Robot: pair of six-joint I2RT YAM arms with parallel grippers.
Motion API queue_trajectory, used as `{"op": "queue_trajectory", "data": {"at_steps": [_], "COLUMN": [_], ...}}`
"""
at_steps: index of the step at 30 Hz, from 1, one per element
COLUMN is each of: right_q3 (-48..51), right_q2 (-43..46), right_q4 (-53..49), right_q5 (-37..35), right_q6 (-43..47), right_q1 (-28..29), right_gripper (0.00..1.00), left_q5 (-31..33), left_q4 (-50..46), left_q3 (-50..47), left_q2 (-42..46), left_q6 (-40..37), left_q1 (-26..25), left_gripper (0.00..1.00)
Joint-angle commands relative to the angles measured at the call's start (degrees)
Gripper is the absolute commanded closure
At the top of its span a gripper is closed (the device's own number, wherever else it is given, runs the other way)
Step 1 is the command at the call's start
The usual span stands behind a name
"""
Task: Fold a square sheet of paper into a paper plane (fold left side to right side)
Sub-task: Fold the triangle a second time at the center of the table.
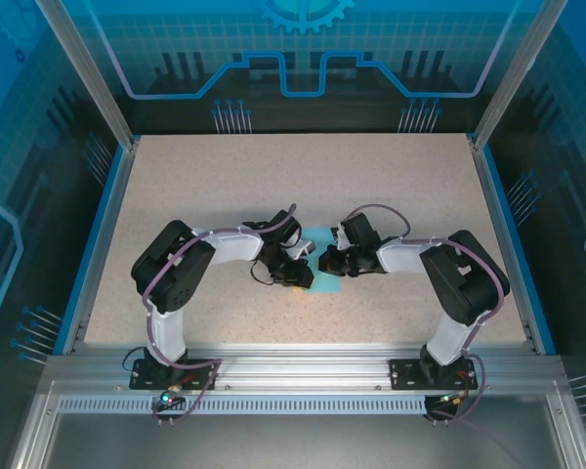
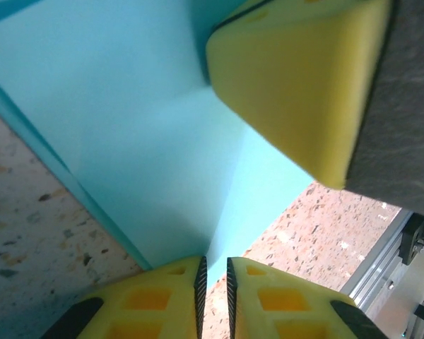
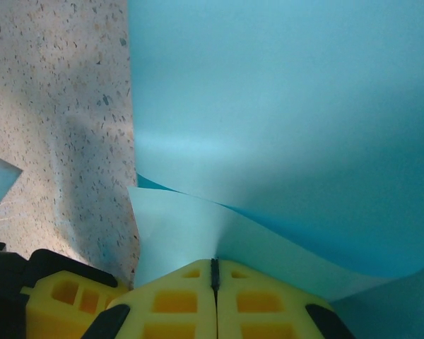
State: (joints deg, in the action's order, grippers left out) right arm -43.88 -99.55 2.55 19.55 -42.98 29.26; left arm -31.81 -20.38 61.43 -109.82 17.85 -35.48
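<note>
Both arms are bent in toward the middle of the table (image 1: 225,176). The left gripper (image 1: 300,279) and right gripper (image 1: 324,262) meet nose to nose over the square sheet of paper (image 1: 319,237). The sheet sits pretty much dead centre on the speckled top, and from above it's mostly tucked under the wrists. It's thin, light-blue stuff.

On the left wrist cam, the left one has its yellow pads (image 2: 155,300) nearly together with just a slit between them. A pointed bit of the blue sheet runs right down into that slit, but it's not pinching the paper yet. A crease line climbs up the sheet from there. One yellow finger (image 2: 297,85) of the other arm hangs over the paper at the top right of that view.

On the right wrist cam, the right one is clamped fully closed on a paler lower layer of the sheet. A bigger blue flap curls up and over in front of it, lifted off the table. Can't tell how many layers are in that pinch.
</note>
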Motion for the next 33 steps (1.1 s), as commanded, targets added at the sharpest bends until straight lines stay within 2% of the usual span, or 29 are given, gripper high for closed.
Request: {"op": "queue_trajectory", "data": {"at_steps": [1, 15, 24, 33], "right_q3": [0.83, 0.57, 0.46, 0.46], "right_q2": [-0.71, -0.99, -0.90, -0.86], "right_q4": [-7.62, -7.98, -7.89, -7.73], "right_q5": [-2.79, -2.95, -2.75, -2.54], "right_q6": [1.32, 1.52, 1.54, 1.54], "right_q1": [0.28, 0.28, 0.25, 0.28], "right_gripper": [0.93, 0.93, 0.93, 0.93], "left_q5": [0.58, 1.40, 0.77, -1.91], "left_q4": [-2.82, -3.47, -1.36, -1.23], "left_q3": [-2.65, -7.00, -5.12, 0.70], "left_q2": [1.00, 4.79, 9.50, 3.47], "left_q6": [-1.32, 1.07, 3.06, 2.87], "left_q1": [0.57, 0.47, 1.42, 1.47], "left_gripper": [0.81, 0.82, 0.83, 0.83]}}
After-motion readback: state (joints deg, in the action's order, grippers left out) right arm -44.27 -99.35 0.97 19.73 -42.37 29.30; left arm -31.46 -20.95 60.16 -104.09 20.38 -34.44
